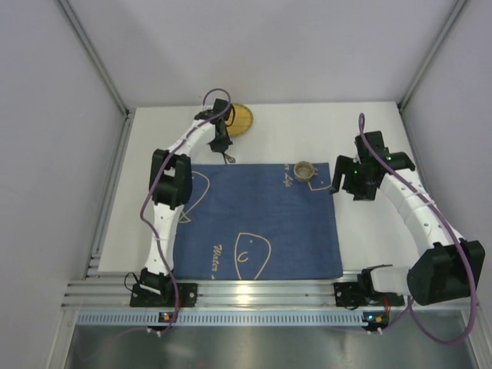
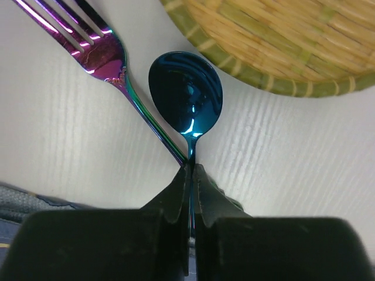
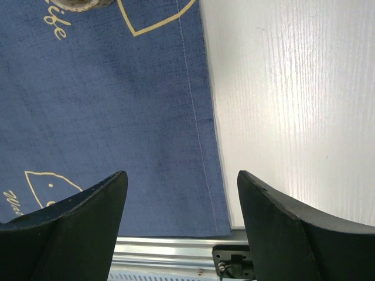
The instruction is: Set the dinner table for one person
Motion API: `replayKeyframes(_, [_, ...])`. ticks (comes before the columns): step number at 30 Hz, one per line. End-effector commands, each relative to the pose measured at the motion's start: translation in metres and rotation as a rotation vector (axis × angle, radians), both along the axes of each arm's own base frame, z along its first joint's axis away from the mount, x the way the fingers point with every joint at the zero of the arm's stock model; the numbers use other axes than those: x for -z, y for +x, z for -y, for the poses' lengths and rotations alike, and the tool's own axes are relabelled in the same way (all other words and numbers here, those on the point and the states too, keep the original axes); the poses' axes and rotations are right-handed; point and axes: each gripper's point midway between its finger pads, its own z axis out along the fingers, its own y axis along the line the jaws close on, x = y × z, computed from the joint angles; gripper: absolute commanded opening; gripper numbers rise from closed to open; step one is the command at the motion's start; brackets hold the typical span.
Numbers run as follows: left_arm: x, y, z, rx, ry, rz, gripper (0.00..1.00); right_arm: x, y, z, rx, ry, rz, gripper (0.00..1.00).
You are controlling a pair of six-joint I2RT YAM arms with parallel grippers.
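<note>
Likely a robotics lab cell: bare white panel walls (image 1: 269, 46), aluminium mounting rail (image 1: 261, 293).

Spoon (image 2: 186, 93) ahead of left gripper (image 2: 189, 175) was glossy iridescent blue metal; fork (image 2: 99, 50) beside it, same mirror finish, purple. Woven tray (image 2: 281, 41) looked rough straw. Placemat (image 3: 111, 105) under right gripper (image 3: 181, 187) was coarse cloth; dinner table (image 3: 293, 105) matt, faintly grained.

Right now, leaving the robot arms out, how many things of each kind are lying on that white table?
fork: 1
spoon: 1
woven plate: 1
small cup: 1
blue placemat: 1
Total: 5
</note>
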Motion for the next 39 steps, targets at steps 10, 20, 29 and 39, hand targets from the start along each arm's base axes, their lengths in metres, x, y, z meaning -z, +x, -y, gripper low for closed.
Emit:
replayKeyframes(10, [-0.046,0.021,-0.059,-0.061,0.055,0.098,0.0,0.003,0.01,0.002,-0.031,-0.004,-0.008,0.75])
replayKeyframes(20, [-0.143,0.04,-0.058,-0.047,-0.02,0.3,0.0,0.002,0.015,-0.003,-0.051,0.014,0.006,0.75])
replayKeyframes(29, [-0.188,0.032,-0.062,-0.007,-0.011,0.381,0.0,0.003,0.009,-0.006,-0.066,0.038,0.02,0.76])
replayKeyframes(39, [-0.1,0.023,-0.042,0.059,-0.085,0.233,0.46,-0.002,-0.004,-0.006,-0.049,0.058,0.048,0.76])
